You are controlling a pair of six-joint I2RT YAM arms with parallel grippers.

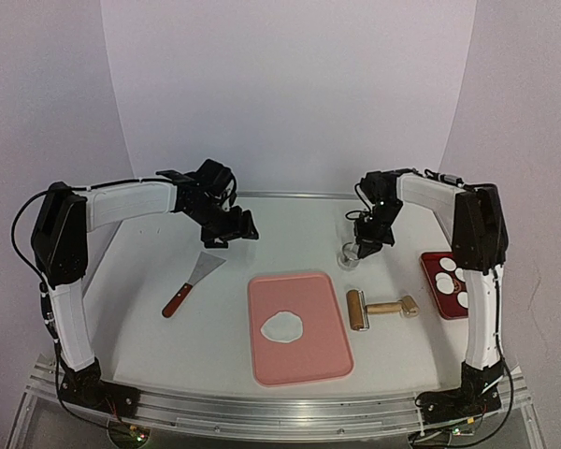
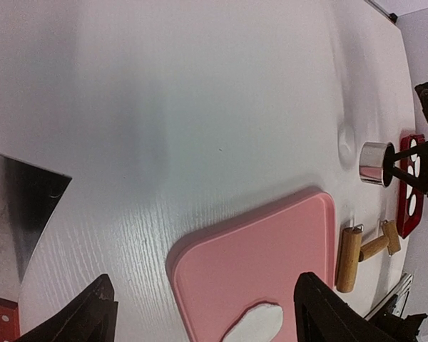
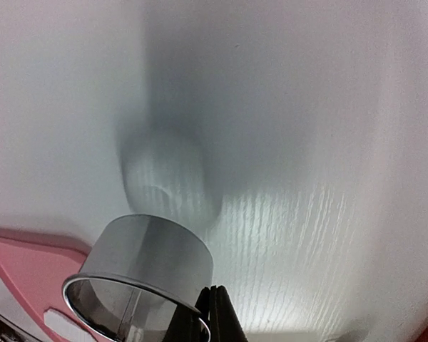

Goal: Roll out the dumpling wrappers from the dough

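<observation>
Low centre, the dough (image 1: 282, 326) lies ragged-edged on the pink board (image 1: 309, 360). At right, dumpling wrappers (image 1: 446, 265) sit in a red tray (image 1: 430, 272). Further up, the right gripper (image 1: 360, 247) pinches the wall of the ring cutter (image 1: 350, 255). Upper left, the left gripper (image 1: 232, 233) gapes wide, empty.

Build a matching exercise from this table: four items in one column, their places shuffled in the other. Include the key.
Items
1. dough
2. ring cutter
3. rolling pin
4. scraper

Places
A. left of the pink board
B. pinched at its rim by the right end effector
C. lying on the pink board
D. between the pink board and the red tray

Pairs: 1-C, 2-B, 3-D, 4-A
</observation>
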